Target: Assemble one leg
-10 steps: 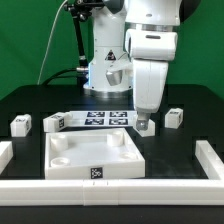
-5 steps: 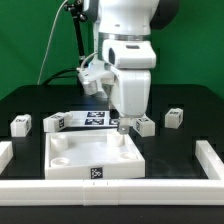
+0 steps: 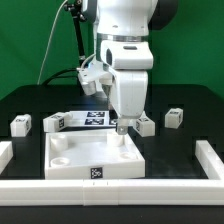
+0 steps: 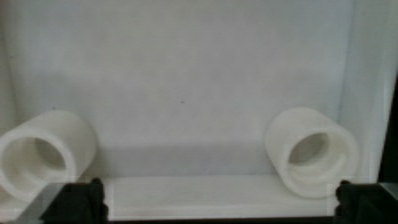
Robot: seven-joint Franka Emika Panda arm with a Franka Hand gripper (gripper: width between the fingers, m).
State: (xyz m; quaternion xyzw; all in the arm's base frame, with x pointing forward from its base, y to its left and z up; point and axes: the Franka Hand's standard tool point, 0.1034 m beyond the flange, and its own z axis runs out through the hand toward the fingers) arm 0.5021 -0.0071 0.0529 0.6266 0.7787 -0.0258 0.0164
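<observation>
Swung in from the exterior view's right, the pincer [image 3: 122, 127] hangs spread and empty over the tray [image 3: 65, 170]; nearest leg [image 3: 146, 126] lies just beside, exterior view's right.

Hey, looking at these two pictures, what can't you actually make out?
Exterior view: the arm covers one end of the marker board.
Exterior view: tags on the legs are too small to read.
Exterior view: whether the gripper touches the tray is unclear, the gap being too small.
Wrist view: blurred; the fingers are partly cut off by the picture's edge.
</observation>
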